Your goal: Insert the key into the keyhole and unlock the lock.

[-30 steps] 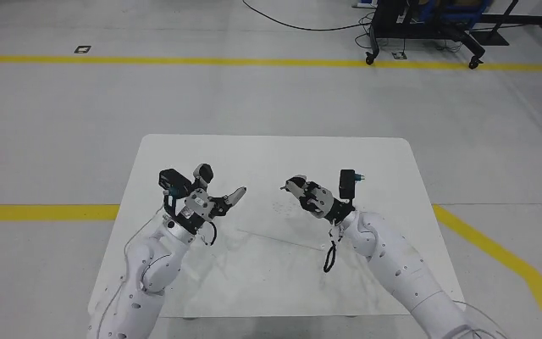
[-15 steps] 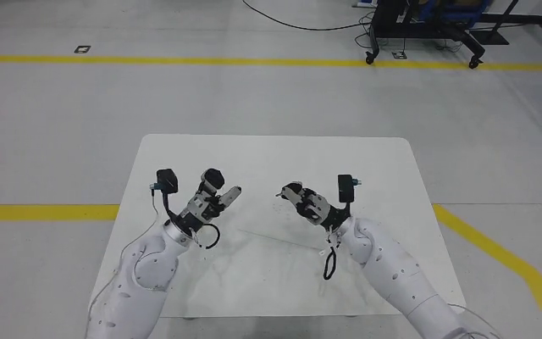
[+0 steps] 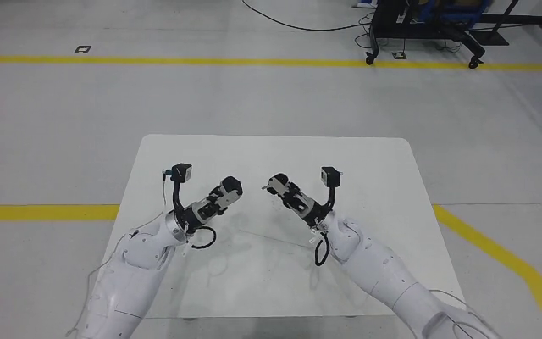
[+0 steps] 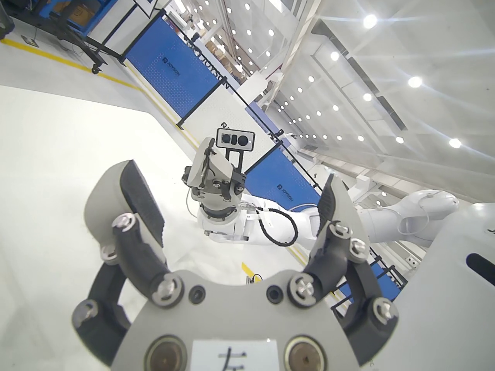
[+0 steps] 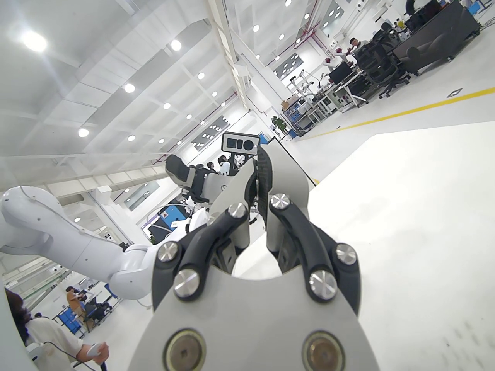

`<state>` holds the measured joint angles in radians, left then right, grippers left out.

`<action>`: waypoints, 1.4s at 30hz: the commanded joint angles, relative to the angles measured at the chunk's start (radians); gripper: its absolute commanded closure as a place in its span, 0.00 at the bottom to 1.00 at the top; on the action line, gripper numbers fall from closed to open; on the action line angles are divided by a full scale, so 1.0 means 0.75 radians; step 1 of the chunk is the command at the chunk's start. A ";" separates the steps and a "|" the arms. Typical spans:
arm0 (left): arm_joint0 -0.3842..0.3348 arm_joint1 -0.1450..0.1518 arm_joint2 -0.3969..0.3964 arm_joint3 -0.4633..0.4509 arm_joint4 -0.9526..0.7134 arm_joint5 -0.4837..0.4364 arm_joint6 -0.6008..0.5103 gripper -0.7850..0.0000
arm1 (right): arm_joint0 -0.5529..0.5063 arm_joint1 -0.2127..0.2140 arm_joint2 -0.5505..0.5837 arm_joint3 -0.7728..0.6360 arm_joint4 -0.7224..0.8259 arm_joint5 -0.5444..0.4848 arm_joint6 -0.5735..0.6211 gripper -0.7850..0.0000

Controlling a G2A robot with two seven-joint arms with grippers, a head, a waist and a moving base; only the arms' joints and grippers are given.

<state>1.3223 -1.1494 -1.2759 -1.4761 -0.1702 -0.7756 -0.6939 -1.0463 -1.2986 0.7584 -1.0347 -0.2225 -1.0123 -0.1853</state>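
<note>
Both of my grippers hover above the middle of the white table (image 3: 373, 169), pointing at each other with a small gap between them. My left gripper (image 3: 229, 187) is open, and its two black-padded fingers (image 4: 133, 191) are spread wide with nothing between them (image 4: 231, 176). Facing it is my right gripper (image 3: 276, 184), which is shut. In its own wrist view (image 5: 260, 164) the fingers are pressed together and they hold a thin key-like piece. Seen in the left wrist view, the right gripper (image 4: 205, 164) stands edge-on beyond the left fingers.
The tabletop is bare white around both arms. Yellow floor lines (image 3: 254, 61) run behind and beside the table. A dark wheeled cart (image 3: 423, 30) stands far back on the right, well off the table.
Both arms have swung inward and turned their wrists, so the grippers now face each other more closely. The left stays open and the right stays shut.
</note>
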 commanded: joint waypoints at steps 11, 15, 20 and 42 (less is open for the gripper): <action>-0.021 0.004 0.040 0.001 0.138 0.019 0.001 0.64 | 0.031 -0.022 -0.026 -0.002 0.046 0.000 0.086 1.00; -0.024 0.006 0.040 0.005 0.156 0.033 0.015 0.71 | 0.034 -0.029 -0.033 -0.004 0.049 0.000 0.102 1.00; -0.025 0.008 0.042 0.008 0.187 0.056 0.040 0.74 | 0.034 -0.038 -0.049 -0.010 0.064 0.000 0.131 1.00; -0.024 0.017 0.053 -0.003 0.263 0.085 0.099 1.00 | 0.037 -0.058 -0.028 0.029 0.035 0.000 0.149 1.00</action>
<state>1.3038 -1.1368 -1.2370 -1.4771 0.0264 -0.7110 -0.6208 -1.0184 -1.3417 0.7366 -1.0131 -0.1947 -1.0122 -0.0727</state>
